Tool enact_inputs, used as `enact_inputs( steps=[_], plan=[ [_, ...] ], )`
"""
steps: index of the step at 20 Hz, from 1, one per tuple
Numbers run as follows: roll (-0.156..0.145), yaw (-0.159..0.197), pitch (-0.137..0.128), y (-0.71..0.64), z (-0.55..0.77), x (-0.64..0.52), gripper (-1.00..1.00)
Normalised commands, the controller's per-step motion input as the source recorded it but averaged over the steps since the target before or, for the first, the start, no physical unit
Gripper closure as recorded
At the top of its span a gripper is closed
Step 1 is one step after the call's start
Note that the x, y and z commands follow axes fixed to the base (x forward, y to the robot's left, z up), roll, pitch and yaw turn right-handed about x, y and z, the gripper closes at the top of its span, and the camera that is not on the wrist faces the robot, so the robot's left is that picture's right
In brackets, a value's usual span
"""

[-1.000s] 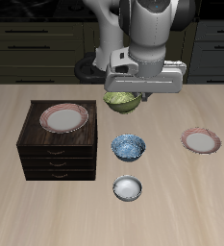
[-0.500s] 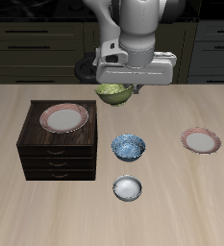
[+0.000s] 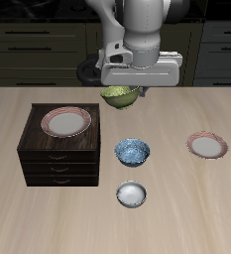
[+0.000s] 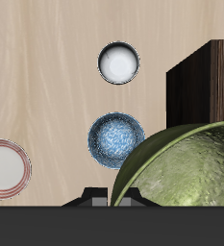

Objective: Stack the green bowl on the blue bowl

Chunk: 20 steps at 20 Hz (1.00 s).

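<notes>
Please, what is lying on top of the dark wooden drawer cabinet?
A pink-rimmed plate lies on the top of the drawer cabinet. Nothing else shows there. In the wrist view, the green bowl covers the lower part of the cabinet.

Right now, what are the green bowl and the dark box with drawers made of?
The green bowl looks like glazed ceramic: shiny, speckled olive surface, though a render can't confirm it. The dark box looks like stained wood: brown grain lines, matte drawer fronts.
</notes>
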Motion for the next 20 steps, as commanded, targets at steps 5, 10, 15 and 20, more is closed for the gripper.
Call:
enact_inputs(
  steps=[5, 10, 15, 20],
  plan=[
    [0.017, -0.028, 0.012, 0.14, -0.29, 0.12, 1.00],
    [0.032, -0.020, 0.032, 0.17, -0.24, 0.04, 1.00],
    [0.018, -0.023, -0.025, 0.12, -0.19, -0.11, 1.00],
    [-0.020, -0.009, -0.021, -0.09, -0.10, 0.04, 1.00]
  ],
)
